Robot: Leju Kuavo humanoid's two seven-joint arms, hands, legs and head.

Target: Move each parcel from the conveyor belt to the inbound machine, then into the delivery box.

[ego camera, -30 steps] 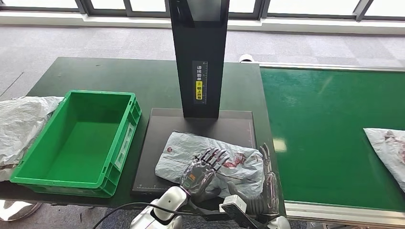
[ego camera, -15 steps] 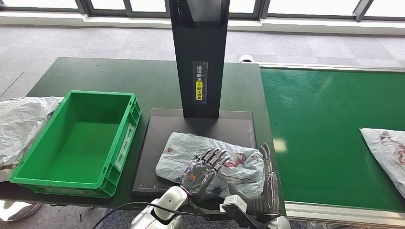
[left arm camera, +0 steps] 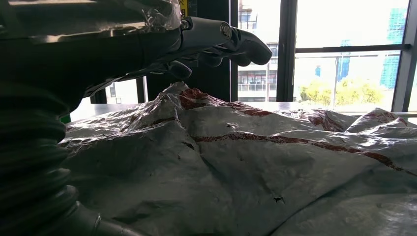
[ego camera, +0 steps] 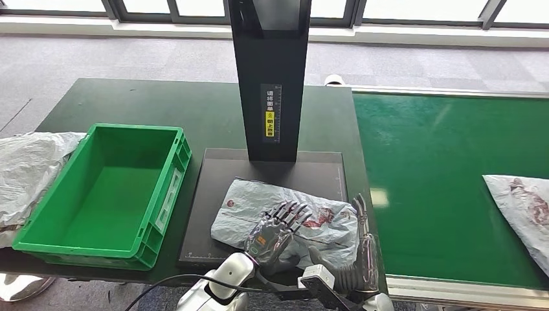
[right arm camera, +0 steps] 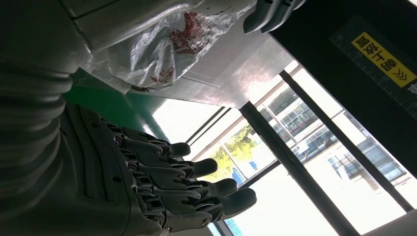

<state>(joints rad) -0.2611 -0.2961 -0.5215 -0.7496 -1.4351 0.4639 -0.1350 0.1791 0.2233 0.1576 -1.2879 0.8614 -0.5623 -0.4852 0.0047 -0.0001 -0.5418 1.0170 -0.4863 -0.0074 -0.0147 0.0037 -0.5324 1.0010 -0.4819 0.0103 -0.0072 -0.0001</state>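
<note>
You see a grey parcel (ego camera: 285, 217) lying flat on the black plate of the inbound machine (ego camera: 207, 207), at about 6 o'clock in the head view. The left hand (ego camera: 277, 230) sits over the near part of that parcel with its fingers spread apart; in the left wrist view its fingers (left arm camera: 231, 42) hover just above the crinkled bag and hold nothing. The right hand (ego camera: 361, 249) stands at the parcel's right edge, at about 5 o'clock, fingers straight and pointing up, side by side, with nothing in it.

The machine's tall black post (ego camera: 268, 78) rises right behind the parcel, at 12 o'clock from it, with a yellow label on its front. The green delivery box (ego camera: 162, 194) sits at 9 o'clock from the parcel, beside the black plate. Left of the box a crumpled clear bag (ego camera: 26, 172) lies at the table's edge. The dark table (ego camera: 129, 103) carries the box and the machine.

At 3 o'clock the green conveyor belt (ego camera: 447, 175) runs along the right side. A second parcel (ego camera: 524, 207) lies on it at the far right, well apart from both hands.
</note>
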